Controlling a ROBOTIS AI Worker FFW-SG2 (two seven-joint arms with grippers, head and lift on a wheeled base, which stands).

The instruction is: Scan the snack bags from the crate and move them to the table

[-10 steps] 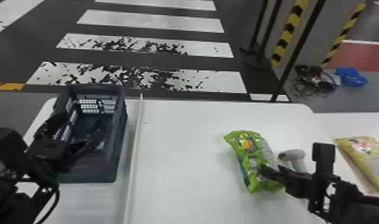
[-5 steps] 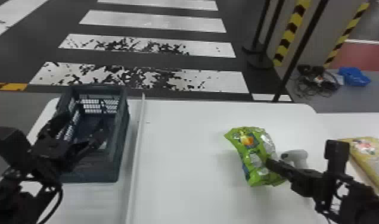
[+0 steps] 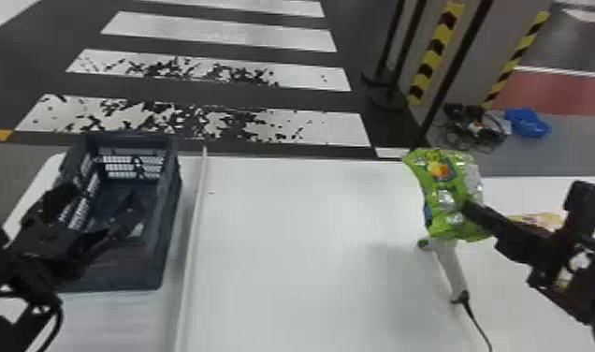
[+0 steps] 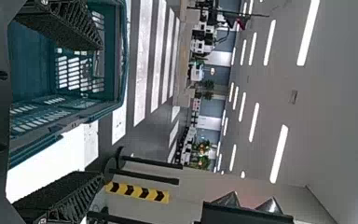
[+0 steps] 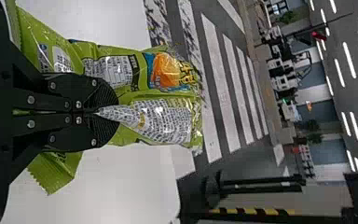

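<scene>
The green snack bag [image 3: 446,192] hangs above the right part of the table, my right gripper [image 3: 469,210] shut on its lower right side. In the right wrist view the green bag [image 5: 163,116] bulges out around the right gripper [image 5: 107,112], whose fingers are pressed together on the film. The white scanner [image 3: 448,269] is on the table just below the bag, its cable trailing off. My left gripper [image 3: 100,201] stands open over the dark crate [image 3: 165,234]; in the left wrist view the left gripper [image 4: 93,112] has its fingers wide apart beside the crate [image 4: 116,93].
A yellow bag [image 3: 540,220] lies at the right, partly hidden behind the right arm. A white strip [image 3: 193,234] runs along the table [image 3: 301,262] beside the crate. Dark posts and striped pillars stand beyond the far edge.
The right gripper has lifted the green bag off the table toward its far edge, uncovering more of the scanner. The left arm has hardly moved.
</scene>
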